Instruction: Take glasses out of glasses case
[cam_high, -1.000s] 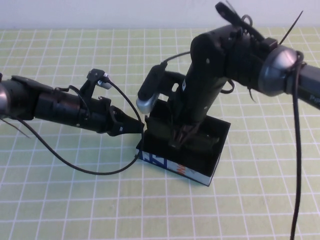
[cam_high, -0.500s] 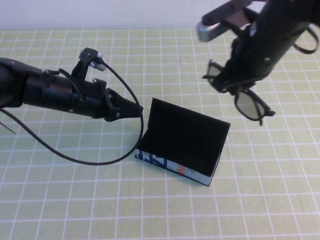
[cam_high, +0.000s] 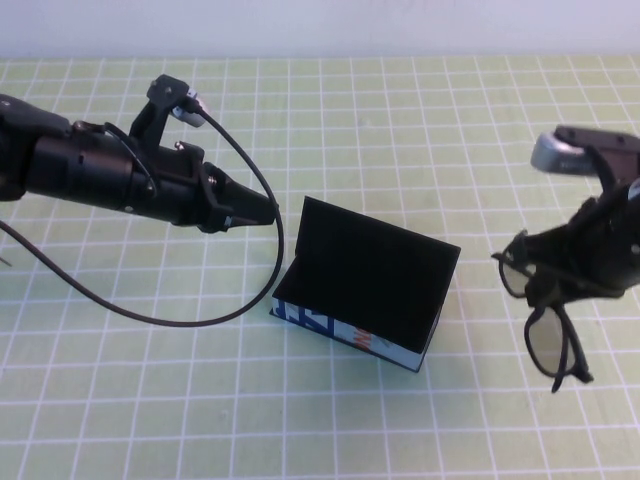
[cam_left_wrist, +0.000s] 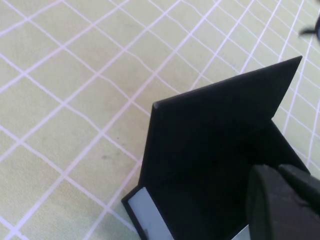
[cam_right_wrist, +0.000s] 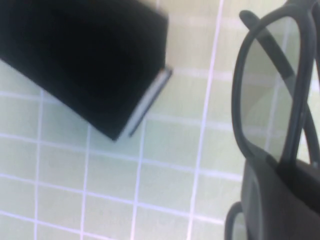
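Observation:
The glasses case (cam_high: 365, 290) stands open in the middle of the mat, its black flap lid raised and its inside dark; the white side with blue and orange print faces the front. The case also shows in the left wrist view (cam_left_wrist: 210, 150) and the right wrist view (cam_right_wrist: 85, 55). My right gripper (cam_high: 560, 275) is shut on the black glasses (cam_high: 545, 315) and holds them in the air to the right of the case; a lens and frame show in the right wrist view (cam_right_wrist: 272, 95). My left gripper (cam_high: 262, 212) is shut and empty, just left of the lid's top edge.
A green mat with a white grid (cam_high: 150, 400) covers the table. The left arm's black cable (cam_high: 180, 315) loops over the mat left of the case.
My right gripper has lifted the glasses out of the case and carried them right and down to the case's right side. My left gripper has risen a little.

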